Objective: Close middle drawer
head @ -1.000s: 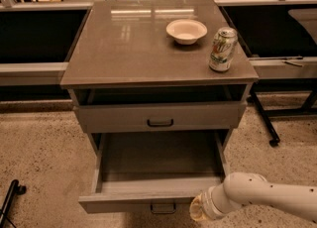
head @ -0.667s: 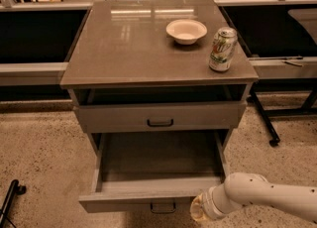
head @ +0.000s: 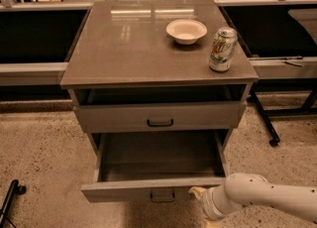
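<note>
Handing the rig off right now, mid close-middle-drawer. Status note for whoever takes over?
The gripper is low at the right, at the front of the middle drawer, just right of its handle; whether it touches cannot be told.
The middle drawer is pulled far out.
The bowl and can stand on the cabinet top, out of the way.
Done: arm brought to the drawer front.
Left: push the drawer fully in, likely straight toward the cabinet.

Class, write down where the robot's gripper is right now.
In the camera view the gripper sits low and right of centre, by the front panel of the pulled-out middle drawer, just right of its dark handle.
</note>
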Robot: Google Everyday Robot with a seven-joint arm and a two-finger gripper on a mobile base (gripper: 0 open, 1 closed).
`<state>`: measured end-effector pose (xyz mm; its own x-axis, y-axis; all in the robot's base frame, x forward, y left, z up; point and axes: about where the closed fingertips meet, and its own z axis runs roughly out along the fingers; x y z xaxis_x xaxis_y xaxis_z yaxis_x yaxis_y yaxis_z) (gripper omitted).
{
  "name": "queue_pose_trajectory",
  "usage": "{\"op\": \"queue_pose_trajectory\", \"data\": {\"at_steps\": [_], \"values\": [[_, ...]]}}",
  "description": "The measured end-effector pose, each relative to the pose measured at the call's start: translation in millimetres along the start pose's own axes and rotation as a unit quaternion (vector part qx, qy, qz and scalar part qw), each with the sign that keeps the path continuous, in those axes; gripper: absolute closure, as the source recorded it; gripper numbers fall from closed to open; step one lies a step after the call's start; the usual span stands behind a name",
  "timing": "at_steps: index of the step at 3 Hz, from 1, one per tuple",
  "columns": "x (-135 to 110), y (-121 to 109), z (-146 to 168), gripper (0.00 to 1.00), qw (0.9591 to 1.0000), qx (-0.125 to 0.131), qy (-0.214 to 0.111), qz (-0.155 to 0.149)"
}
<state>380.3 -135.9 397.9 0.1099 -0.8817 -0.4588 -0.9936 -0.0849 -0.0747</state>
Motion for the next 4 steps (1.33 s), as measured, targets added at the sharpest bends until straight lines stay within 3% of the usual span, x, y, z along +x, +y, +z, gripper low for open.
{"op": "queue_pose_trajectory", "data": {"at_steps": [1, 2, 3, 4], "values": [[0.0, 0.0, 0.0, 0.0, 1.0, 0.0, 0.0, 0.0], [-0.8, -1.5, 2.7, 0.16, 0.9999, -0.003, 0.01, -0.008], [1.7, -17.5, 5.5, 0.4, 0.9995, 0.011, 0.011, -0.028], [6.0, -45.0, 1.4, 0.63, 0.9975, 0.041, 0.027, -0.051]]}}
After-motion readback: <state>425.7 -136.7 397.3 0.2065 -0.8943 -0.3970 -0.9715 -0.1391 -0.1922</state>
